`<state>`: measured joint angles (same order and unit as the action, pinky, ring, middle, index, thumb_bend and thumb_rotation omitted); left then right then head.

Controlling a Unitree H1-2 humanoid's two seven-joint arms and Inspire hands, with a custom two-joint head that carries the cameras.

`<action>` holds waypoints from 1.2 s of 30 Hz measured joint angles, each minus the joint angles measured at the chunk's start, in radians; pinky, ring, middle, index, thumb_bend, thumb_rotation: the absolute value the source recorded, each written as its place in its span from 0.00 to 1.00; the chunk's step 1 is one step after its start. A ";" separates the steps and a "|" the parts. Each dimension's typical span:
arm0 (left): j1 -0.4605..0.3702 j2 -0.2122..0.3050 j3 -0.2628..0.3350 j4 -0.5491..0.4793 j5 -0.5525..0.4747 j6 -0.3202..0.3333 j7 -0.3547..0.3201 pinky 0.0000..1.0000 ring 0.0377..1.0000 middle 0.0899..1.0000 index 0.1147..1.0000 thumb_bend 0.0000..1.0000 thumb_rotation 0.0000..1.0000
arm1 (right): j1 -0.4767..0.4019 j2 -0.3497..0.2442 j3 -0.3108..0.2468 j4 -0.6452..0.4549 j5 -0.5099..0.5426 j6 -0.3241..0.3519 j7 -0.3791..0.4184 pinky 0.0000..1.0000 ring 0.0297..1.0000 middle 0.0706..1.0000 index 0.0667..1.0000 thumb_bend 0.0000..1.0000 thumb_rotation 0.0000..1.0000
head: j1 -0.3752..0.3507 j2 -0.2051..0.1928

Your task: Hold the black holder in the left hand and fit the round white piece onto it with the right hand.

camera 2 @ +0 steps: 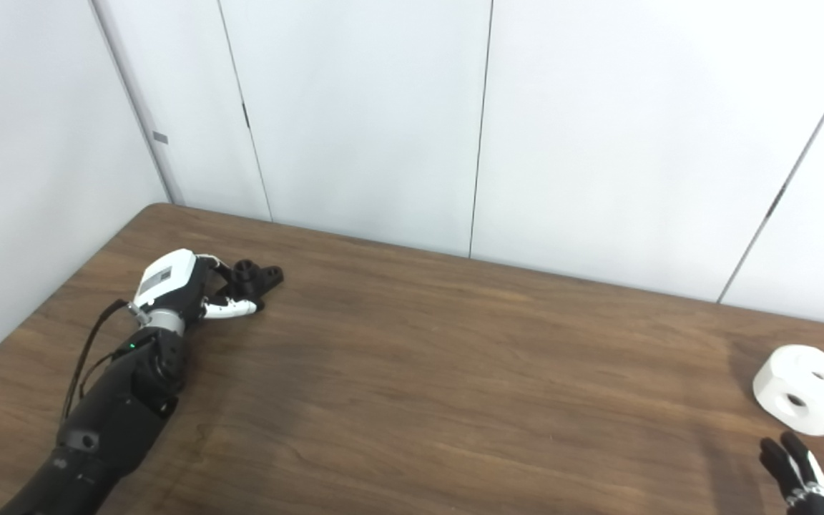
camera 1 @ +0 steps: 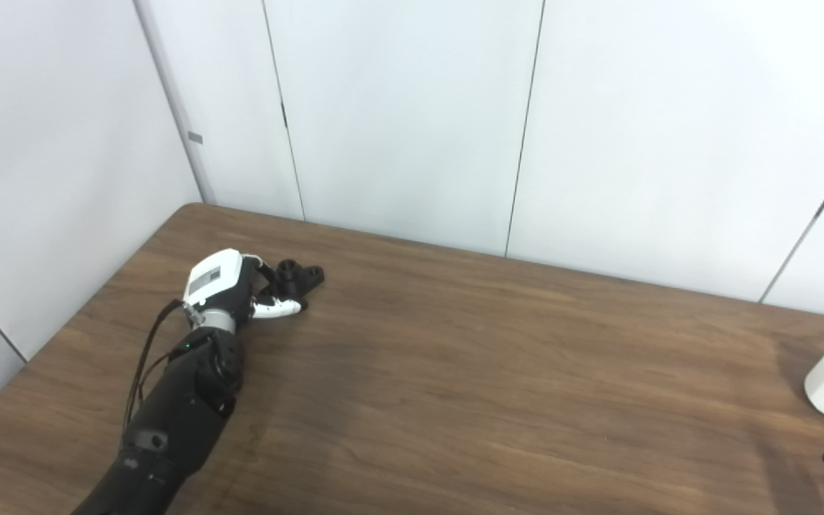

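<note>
Black holder (camera 1: 299, 276) far left on table; round white piece (camera 2: 808, 388) far right.

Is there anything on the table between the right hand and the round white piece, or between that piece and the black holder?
Nothing visible. The right hand sits just in front of the round white plastic piece, with only bare wooden table between. The stretch of table from there to the black plastic holder at the left hand is bare too.
</note>
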<state>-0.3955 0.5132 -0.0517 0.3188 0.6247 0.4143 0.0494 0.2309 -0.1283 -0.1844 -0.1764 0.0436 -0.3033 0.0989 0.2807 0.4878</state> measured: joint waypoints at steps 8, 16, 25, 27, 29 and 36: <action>0.000 -0.001 0.021 0.006 -0.058 -0.022 0.004 0.99 0.91 0.79 0.42 0.52 0.06 | 0.001 0.000 0.000 0.001 0.000 -0.005 0.000 0.99 0.92 0.90 0.94 0.67 1.00 | -0.002 -0.002; 0.002 0.002 0.018 0.020 -0.086 -0.064 0.015 0.92 0.91 0.78 0.42 0.51 0.05 | 0.003 0.000 -0.001 -0.001 -0.001 0.002 -0.001 1.00 0.95 0.90 0.95 0.69 1.00 | 0.000 -0.002; 0.002 0.003 0.017 0.023 -0.094 -0.075 0.015 0.93 0.92 0.79 0.42 0.51 0.05 | 0.007 0.000 0.000 -0.007 0.000 0.021 -0.001 1.00 0.96 0.91 0.97 0.66 1.00 | -0.006 0.005; 0.002 0.003 0.017 0.022 -0.098 -0.076 0.013 0.95 0.92 0.79 0.42 0.51 0.05 | 0.007 0.000 0.000 -0.007 0.003 0.021 -0.001 1.00 0.96 0.91 0.97 0.66 1.00 | -0.006 0.005; 0.006 0.003 0.017 0.013 -0.101 -0.073 0.003 0.95 0.92 0.79 0.42 0.51 0.05 | 0.007 0.000 0.000 -0.007 0.002 0.022 -0.001 1.00 0.96 0.91 0.96 0.67 1.00 | -0.011 0.008; 0.057 0.003 -0.008 -0.099 -0.096 -0.039 -0.040 0.97 0.95 0.81 0.42 0.51 0.05 | 0.009 0.000 0.002 -0.010 -0.008 0.028 -0.004 0.99 0.94 0.90 0.95 0.67 1.00 | -0.021 0.006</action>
<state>-0.3389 0.5159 -0.0593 0.2200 0.5289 0.3751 0.0099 0.2396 -0.1285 -0.1823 -0.1861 0.0360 -0.2751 0.0948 0.2593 0.4939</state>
